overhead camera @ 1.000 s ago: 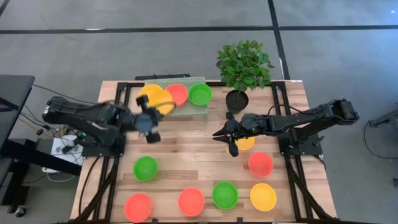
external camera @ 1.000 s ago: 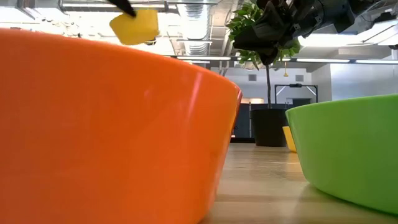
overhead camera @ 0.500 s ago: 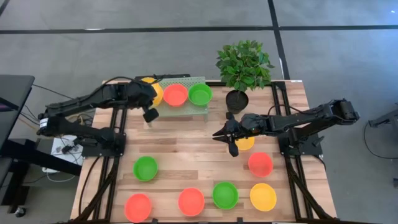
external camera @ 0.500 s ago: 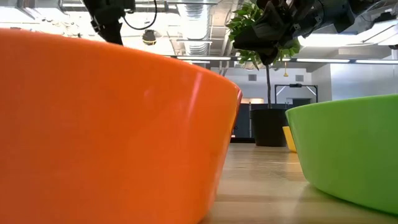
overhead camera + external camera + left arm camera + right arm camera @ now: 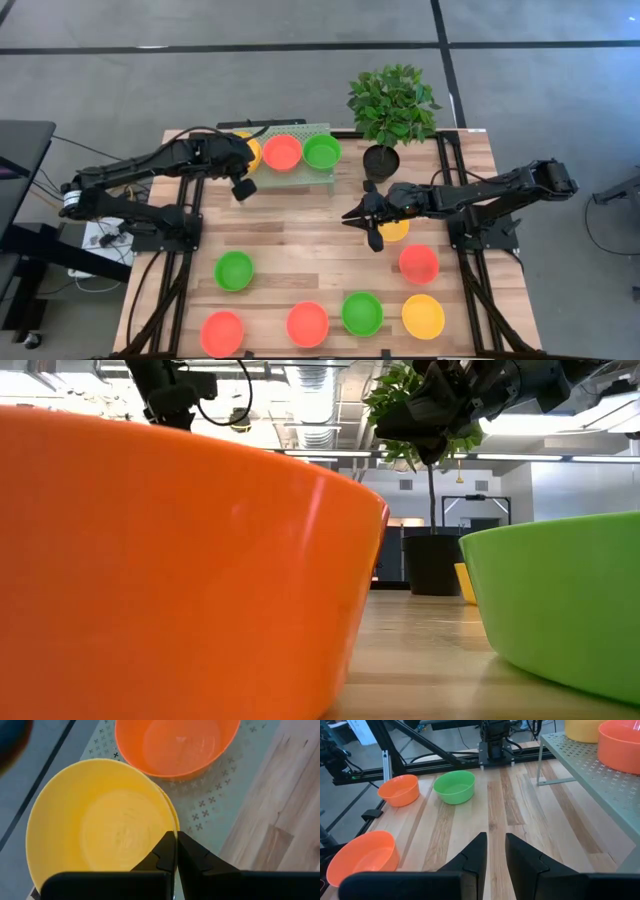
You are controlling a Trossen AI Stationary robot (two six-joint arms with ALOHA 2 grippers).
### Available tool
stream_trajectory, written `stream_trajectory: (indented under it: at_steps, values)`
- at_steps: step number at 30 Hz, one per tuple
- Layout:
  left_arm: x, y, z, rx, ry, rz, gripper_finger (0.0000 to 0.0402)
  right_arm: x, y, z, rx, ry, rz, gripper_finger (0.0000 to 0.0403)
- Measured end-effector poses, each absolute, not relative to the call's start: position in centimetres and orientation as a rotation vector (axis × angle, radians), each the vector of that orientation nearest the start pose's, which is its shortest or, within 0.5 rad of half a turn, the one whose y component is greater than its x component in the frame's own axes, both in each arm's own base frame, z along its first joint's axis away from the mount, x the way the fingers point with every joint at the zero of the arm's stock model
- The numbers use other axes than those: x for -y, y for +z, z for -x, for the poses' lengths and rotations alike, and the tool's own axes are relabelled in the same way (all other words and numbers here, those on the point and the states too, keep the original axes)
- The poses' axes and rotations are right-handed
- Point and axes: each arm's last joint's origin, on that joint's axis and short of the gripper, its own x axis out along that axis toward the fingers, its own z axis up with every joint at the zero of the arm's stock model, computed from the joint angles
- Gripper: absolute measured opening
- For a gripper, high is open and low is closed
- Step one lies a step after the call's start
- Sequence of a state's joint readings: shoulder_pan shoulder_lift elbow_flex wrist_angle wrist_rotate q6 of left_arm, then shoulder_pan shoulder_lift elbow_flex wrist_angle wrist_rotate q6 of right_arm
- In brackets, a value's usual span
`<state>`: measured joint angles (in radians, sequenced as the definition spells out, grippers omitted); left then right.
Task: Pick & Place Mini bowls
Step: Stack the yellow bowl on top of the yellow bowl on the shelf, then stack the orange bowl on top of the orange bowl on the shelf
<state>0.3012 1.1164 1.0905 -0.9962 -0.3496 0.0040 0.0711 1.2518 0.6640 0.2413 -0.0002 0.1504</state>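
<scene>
High view shows you the left gripper (image 5: 243, 186) at the front edge of the pale green rack (image 5: 300, 172), just beside the yellow bowl (image 5: 249, 152), which sits on the rack next to a red bowl (image 5: 282, 152) and a green bowl (image 5: 322, 151). Your left wrist view shows its fingers (image 5: 167, 852) pressed together on the rim of a second yellow bowl, right over the first. Your right gripper (image 5: 368, 215) waits mid-table near the black plant pot (image 5: 381, 160) with a narrow gap between its fingers, holding nothing, and seven more bowls sit on the wooden table (image 5: 300, 240).
</scene>
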Motion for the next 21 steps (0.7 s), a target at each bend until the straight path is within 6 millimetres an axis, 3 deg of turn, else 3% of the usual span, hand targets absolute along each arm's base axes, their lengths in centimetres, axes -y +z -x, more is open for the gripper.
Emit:
stream_trajectory:
  at_steps: [7, 14, 21]
  values:
    - [-6.9, 30.8, -19.0, -1.033, 0.592, -0.029, 0.0022, -1.9, 23.5, -26.5, -0.351, 0.044, -0.135, 0.0065]
    - [-6.9, 30.5, -19.1, -1.023, 0.596, -0.033, 0.0085, -1.9, 23.5, -26.5, -0.351, 0.044, -0.135, 0.0065]
    - [-5.7, 32.6, -19.9, -0.919, 0.556, -0.063, 0.0115, -1.8, 23.5, -26.5, -0.351, 0.042, -0.135, 0.0065]
